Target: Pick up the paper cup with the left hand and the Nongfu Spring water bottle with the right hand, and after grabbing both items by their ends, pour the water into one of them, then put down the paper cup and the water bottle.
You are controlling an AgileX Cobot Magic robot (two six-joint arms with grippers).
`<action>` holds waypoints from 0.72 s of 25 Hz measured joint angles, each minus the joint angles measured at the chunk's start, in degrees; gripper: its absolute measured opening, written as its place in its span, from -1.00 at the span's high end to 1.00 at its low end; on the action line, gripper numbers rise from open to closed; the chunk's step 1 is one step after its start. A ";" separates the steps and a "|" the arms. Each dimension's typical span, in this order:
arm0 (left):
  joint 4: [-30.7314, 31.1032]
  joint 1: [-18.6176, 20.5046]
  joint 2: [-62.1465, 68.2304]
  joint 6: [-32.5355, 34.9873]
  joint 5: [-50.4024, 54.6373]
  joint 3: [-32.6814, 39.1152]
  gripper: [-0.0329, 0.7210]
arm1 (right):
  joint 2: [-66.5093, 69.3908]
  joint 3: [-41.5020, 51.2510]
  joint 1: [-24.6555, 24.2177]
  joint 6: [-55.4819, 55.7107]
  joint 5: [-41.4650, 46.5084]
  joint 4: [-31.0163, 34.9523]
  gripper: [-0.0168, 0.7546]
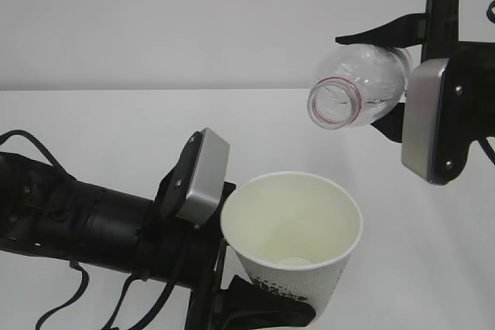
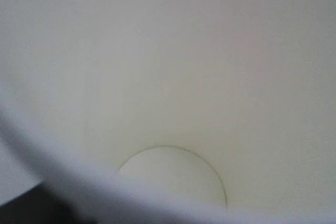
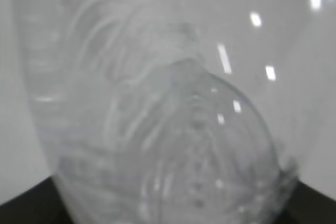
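The paper cup [image 1: 298,239] is held upright by its base in the left pincer [image 1: 255,307], while up and to its right the Nongfu Spring water bottle [image 1: 360,86] is gripped tipped in the right pincer [image 1: 398,75], mouth angled down toward the cup.
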 joint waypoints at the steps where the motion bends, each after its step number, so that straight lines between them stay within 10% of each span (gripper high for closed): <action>1: 0.27 0.00 0.00 0.00 0.00 0.00 -0.49 | 0.00 0.00 0.00 -0.44 0.00 0.00 -0.30; 18: 0.62 0.00 0.00 0.00 0.00 0.00 -0.48 | 0.00 -0.94 0.00 -6.18 -1.55 1.34 -0.30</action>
